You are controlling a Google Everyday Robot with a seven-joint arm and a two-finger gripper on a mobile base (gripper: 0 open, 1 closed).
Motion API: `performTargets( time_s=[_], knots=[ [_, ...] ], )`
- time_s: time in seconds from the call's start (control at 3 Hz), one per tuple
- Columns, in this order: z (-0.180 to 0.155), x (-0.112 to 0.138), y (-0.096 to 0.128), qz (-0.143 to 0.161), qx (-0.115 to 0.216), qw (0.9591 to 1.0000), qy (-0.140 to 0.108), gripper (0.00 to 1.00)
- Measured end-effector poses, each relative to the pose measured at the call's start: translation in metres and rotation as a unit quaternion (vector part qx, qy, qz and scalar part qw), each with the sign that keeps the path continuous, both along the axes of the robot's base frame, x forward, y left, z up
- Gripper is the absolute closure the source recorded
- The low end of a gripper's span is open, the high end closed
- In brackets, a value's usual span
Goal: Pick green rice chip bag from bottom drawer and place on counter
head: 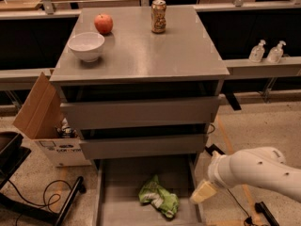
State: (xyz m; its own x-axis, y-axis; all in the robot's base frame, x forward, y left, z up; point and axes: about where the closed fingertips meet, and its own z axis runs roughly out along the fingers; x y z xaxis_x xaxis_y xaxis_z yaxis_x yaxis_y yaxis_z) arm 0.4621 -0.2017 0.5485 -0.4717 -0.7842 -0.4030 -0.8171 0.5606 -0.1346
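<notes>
The green rice chip bag [159,197] lies crumpled in the open bottom drawer [117,182], right of the drawer's middle and near its front. My gripper [203,192] hangs at the end of the white arm [256,169], low at the drawer's right side wall, just right of the bag and apart from it. The counter [141,51] is the grey top of the cabinet above.
On the counter stand a white bowl [86,45], a red apple [104,23] and a can [158,16]. The two upper drawers [141,112] are closed. A cardboard box [44,121] and cables lie on the floor at the left. Two bottles [267,51] stand on a ledge at the right.
</notes>
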Motion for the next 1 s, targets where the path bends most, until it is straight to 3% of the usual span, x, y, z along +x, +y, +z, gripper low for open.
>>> performTargets(
  time_s=[0.67,1.0],
  knots=[
    [-0.134,0.063,0.038,0.023,0.061,0.9975,-0.028,0.0],
    [-0.176,0.048,0.046,0.018,0.078,0.9968,0.002,0.0]
  ],
)
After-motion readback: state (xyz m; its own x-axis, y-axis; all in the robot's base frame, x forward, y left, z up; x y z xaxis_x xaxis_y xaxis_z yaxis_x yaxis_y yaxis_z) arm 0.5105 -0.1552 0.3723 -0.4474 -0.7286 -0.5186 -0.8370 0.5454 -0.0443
